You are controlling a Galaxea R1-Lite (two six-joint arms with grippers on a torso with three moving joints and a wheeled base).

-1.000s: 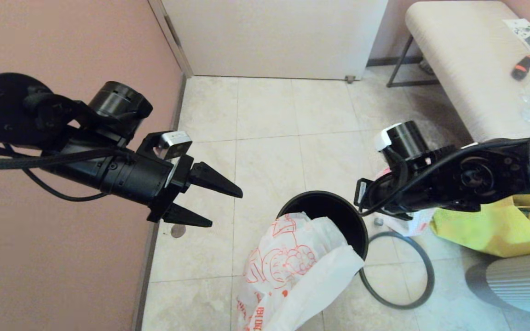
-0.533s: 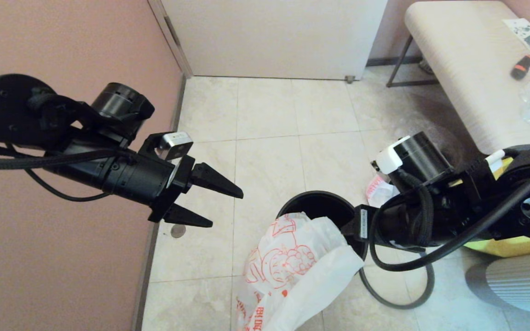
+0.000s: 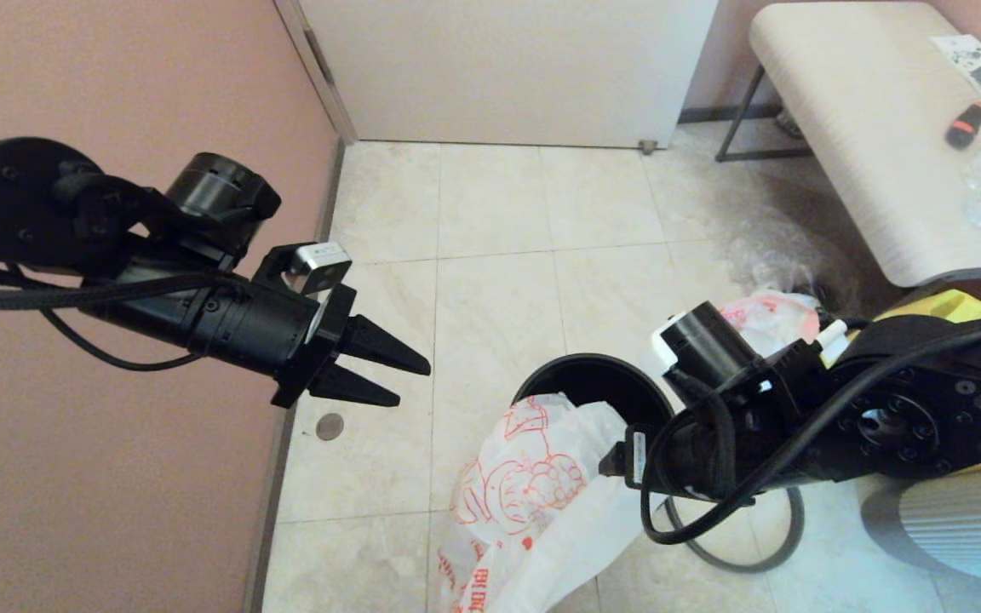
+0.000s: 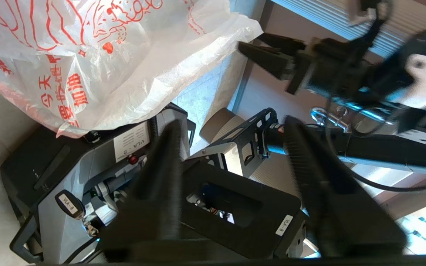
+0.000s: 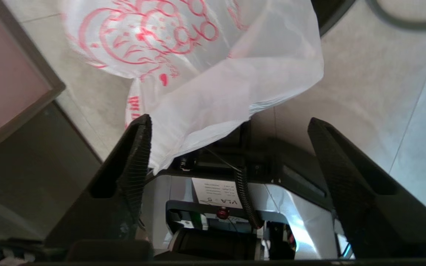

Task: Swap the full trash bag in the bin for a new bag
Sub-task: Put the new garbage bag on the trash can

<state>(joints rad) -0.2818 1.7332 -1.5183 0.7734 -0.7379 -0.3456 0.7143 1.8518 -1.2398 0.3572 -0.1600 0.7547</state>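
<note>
Pale floor tiles [image 3: 490, 204] hold the bin [image 3: 593, 387], the new bag [image 3: 533, 485] draped over it. Right end effector [image 5: 227, 155] gapes wide beside it; left end effector [image 3: 392, 379] hangs apart, half open, holding nothing.

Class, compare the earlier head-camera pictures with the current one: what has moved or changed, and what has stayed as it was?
The right gripper swung from beside the yellow tote toward the new bag draped over the bin; its jaws now stand wide open around nothing. That uncovered the full trash bag behind it. The left gripper kept its place, but its jaws narrowed. Bin, new bag and grey hoop stayed put.
</note>
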